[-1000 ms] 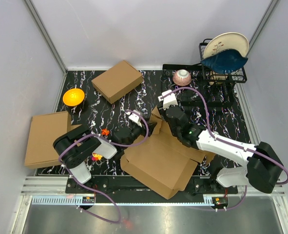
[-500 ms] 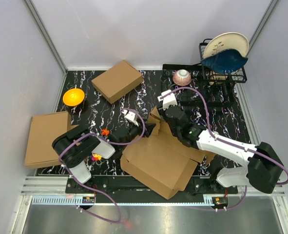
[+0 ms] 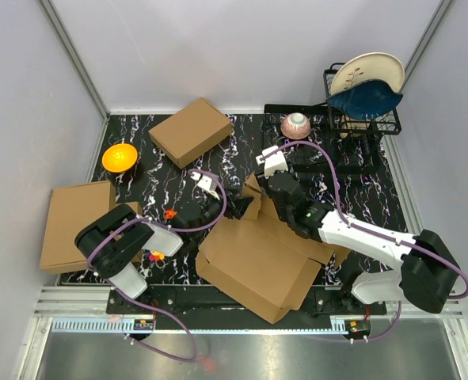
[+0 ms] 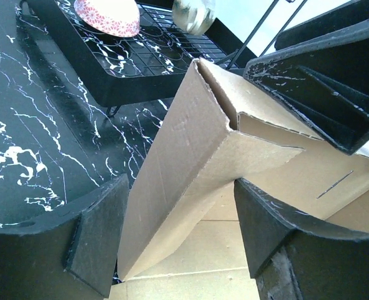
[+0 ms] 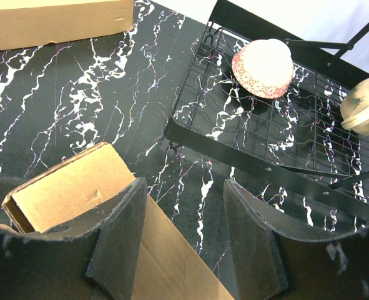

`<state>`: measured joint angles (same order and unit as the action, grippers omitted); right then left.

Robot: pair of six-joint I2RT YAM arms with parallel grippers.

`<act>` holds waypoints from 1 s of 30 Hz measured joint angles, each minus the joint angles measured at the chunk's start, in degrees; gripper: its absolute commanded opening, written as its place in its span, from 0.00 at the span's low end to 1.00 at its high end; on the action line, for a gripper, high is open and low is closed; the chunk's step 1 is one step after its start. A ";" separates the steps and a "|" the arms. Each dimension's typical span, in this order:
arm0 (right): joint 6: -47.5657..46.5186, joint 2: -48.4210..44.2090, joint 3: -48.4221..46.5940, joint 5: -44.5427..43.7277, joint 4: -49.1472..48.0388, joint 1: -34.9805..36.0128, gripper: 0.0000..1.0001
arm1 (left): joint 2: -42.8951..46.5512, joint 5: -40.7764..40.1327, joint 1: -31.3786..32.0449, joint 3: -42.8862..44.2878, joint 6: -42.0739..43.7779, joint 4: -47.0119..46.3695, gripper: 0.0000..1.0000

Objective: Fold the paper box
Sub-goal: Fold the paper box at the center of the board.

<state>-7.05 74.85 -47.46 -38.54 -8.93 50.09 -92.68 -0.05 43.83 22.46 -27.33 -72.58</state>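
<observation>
The paper box [image 3: 257, 265] lies partly folded in front of the arms, its flat panels toward the near edge. One of its side flaps [image 4: 190, 156] stands up as a folded wedge. My left gripper [image 4: 181, 184] is open around that flap, with a gap showing at the right finger [image 4: 265, 231]. In the top view the left gripper [image 3: 232, 207] sits at the box's far left corner. My right gripper [image 3: 255, 188] hovers just beyond, also open. Its left finger [image 5: 118, 237] lies over the box's edge [image 5: 165, 262], with the folded flap end [image 5: 65, 184] beside it.
A smaller brown box [image 3: 191, 131] sits at the back left and a tan slab [image 3: 77, 224] at the left edge. An orange bowl [image 3: 119, 157] is near them. A black wire tray [image 5: 284, 144] holds a pink patterned bowl [image 3: 296, 125]. A dish rack [image 3: 360, 119] stands at the back right.
My left gripper has opened wider and drawn back to the left, letting go of the flap. The right arm has stayed almost still.
</observation>
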 measured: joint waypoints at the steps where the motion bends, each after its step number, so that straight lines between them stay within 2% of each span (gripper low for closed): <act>1: 0.00 0.02 0.00 0.00 0.00 0.02 0.60 | -0.02 0.20 -0.07 0.02 -0.20 0.00 0.71; 5: -0.02 0.07 0.00 0.00 -0.04 0.07 0.59 | -0.55 1.22 -0.20 0.72 -1.18 0.02 0.69; 11: -0.02 0.33 0.00 -0.48 -0.33 0.17 0.59 | -1.88 2.12 -0.13 1.46 -1.97 -0.66 0.46; 12: 0.00 0.42 0.00 -0.66 -0.48 0.20 0.59 | -1.99 2.21 -0.07 1.62 -1.97 -0.63 0.34; 13: 0.00 0.46 0.00 -0.85 -0.48 0.20 0.59 | -2.08 2.21 -0.04 1.66 -1.84 -0.63 0.29; 15: -0.02 0.48 0.00 -1.22 -0.48 0.22 0.59 | -2.23 1.92 -0.13 1.73 -1.07 -0.44 0.27; 16: -0.02 0.50 0.00 -1.31 -0.48 0.22 0.59 | -2.32 1.77 -0.22 1.75 -0.87 -0.44 0.31; 18: 0.00 0.55 0.00 -1.33 -0.55 0.24 0.59 | -2.32 1.42 -0.37 1.75 -0.61 -0.39 0.47; 19: 0.00 0.55 0.00 -1.33 -0.61 0.28 0.59 | -2.32 1.38 -0.42 1.75 -0.52 -0.37 0.60; 20: 0.00 0.55 0.00 -1.31 -0.61 0.31 0.59 | -2.32 1.40 -0.33 1.75 -0.55 -0.24 0.63; 23: -0.02 0.55 0.00 -1.31 -0.63 0.68 0.59 | -2.32 1.01 -0.48 1.75 -0.76 -0.20 0.70; 30: 0.04 0.55 0.00 -1.22 -0.72 0.98 0.59 | -2.27 1.44 -0.63 1.40 -0.66 -0.44 0.73</act>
<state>-7.01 75.40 -47.46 -39.77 -9.65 51.07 -94.96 1.39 43.20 23.86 -27.99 -73.01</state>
